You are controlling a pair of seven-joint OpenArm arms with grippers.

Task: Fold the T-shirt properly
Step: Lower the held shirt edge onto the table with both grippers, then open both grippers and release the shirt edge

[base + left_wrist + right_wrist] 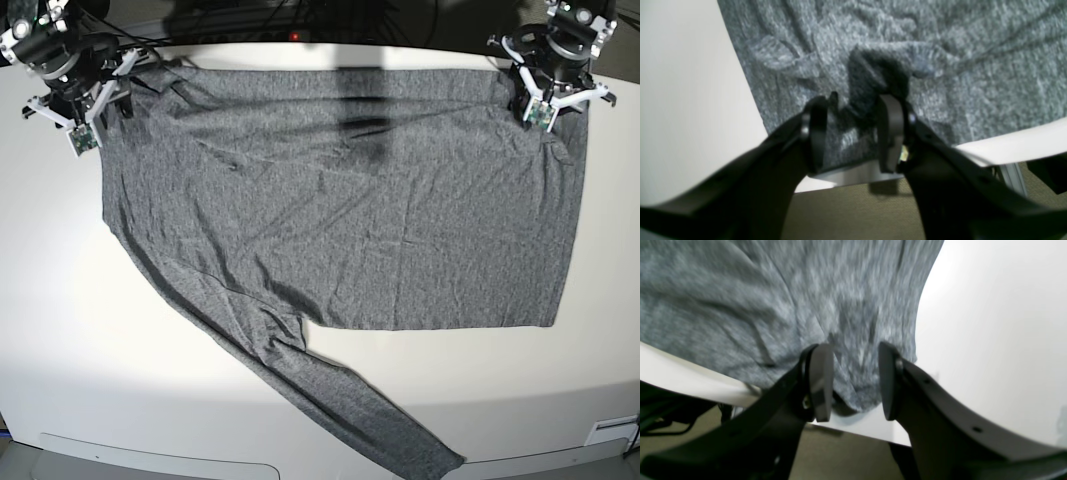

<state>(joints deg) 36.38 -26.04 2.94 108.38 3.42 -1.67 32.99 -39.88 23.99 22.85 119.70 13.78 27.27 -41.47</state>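
The T-shirt [350, 200] lies spread flat on the white table [60, 330], one sleeve trailing toward 5 o'clock. The left gripper [853, 133] straddles a raised fabric fold at the shirt's 1 o'clock corner, jaws partly apart. The right gripper [855, 383], at 11 o'clock, likewise brackets the cloth edge; the blur hides whether it is actually pinching.

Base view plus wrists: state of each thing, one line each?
T-shirt: spread flat, unfolded, one long sleeve trailing toward the near table edge.
Left gripper: jaws apart, a bunched fold of fabric between them.
Right gripper: jaws apart, straddling the shirt's edge.
Table: bearing the shirt.
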